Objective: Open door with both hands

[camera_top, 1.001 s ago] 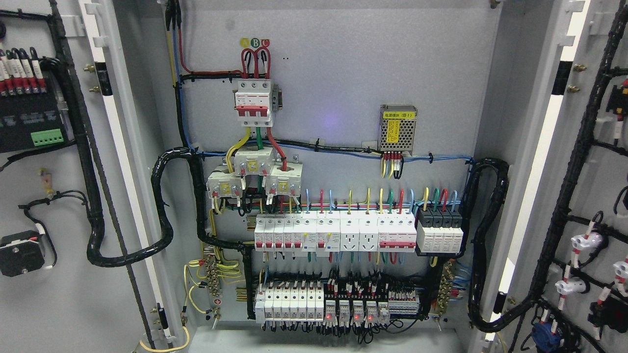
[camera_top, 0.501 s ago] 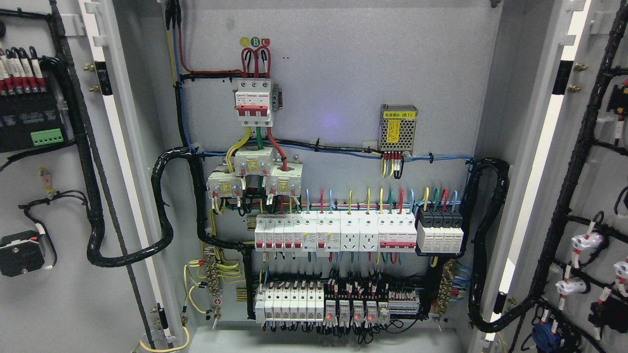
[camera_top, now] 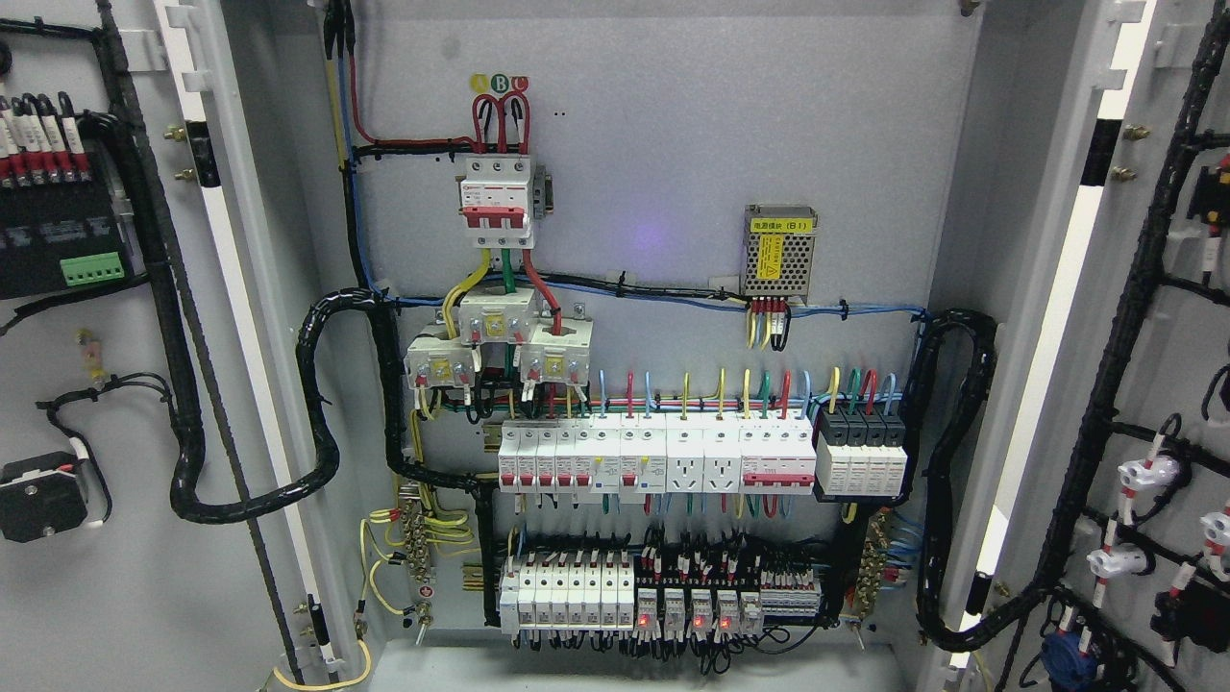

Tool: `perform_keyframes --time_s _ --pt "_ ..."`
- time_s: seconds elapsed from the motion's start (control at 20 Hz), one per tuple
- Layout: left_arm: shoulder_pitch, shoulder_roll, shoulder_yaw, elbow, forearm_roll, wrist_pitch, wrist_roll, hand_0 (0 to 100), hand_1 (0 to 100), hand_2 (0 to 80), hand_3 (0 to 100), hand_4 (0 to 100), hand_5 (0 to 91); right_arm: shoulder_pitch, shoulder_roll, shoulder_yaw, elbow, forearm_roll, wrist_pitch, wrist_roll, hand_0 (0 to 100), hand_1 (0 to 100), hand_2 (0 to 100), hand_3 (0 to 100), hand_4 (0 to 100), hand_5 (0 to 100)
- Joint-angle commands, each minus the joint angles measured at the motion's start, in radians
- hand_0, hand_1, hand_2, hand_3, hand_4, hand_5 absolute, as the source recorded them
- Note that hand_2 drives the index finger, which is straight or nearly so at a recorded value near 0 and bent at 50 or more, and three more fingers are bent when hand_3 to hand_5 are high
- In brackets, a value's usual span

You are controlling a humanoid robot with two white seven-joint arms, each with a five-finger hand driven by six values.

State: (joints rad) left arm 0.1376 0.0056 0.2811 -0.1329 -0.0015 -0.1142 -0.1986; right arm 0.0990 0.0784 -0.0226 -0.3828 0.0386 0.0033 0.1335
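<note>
A grey electrical cabinet (camera_top: pixel 663 144) fills the frame, and its back panel is seen head-on. Both doors are swung fully open: the left door (camera_top: pixel 106 596) occupies the left edge of the frame and the right door (camera_top: pixel 1168 317) the right edge, each with its inner face turned toward the camera. Black cable looms (camera_top: pixel 317 404) are routed from the doors into the cabinet at centre left and centre right.

A three-pole breaker with red levers (camera_top: pixel 496 204) is mounted at the upper centre of the panel. A perforated power supply with a yellow label (camera_top: pixel 780 250) is fixed to the right of it. A row of white breakers and sockets (camera_top: pixel 653 459) runs across the middle, and a lower row of relays with lit red indicators (camera_top: pixel 673 601) is seen near the bottom.

No robot hand or arm is visible, so the state of the fingers cannot be told.
</note>
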Motion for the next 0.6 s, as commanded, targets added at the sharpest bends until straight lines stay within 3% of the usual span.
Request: perform_keyframes --time_s 0.0,0.15,0.55 --pt "-0.001 0.020 0.007 0.168 -0.026 0.091 -0.001 0 0 0.0 0 0 0.0 -0.012 0.006 0.012 0.271 0.070 0.064 -0.104 0 0 0 0 0 0" --pt "-0.003 0.017 0.003 0.164 -0.026 0.103 0.001 0 0 0.0 0 0 0.0 -0.010 0.032 0.012 0.280 0.072 0.069 -0.144 0 0 0 0 0 0" --pt "-0.007 0.025 0.000 0.063 -0.014 0.087 0.007 0 0 0.0 0 0 0.0 -0.008 0.027 0.003 0.312 0.064 0.078 -0.147 0 0 0 0 0 0"
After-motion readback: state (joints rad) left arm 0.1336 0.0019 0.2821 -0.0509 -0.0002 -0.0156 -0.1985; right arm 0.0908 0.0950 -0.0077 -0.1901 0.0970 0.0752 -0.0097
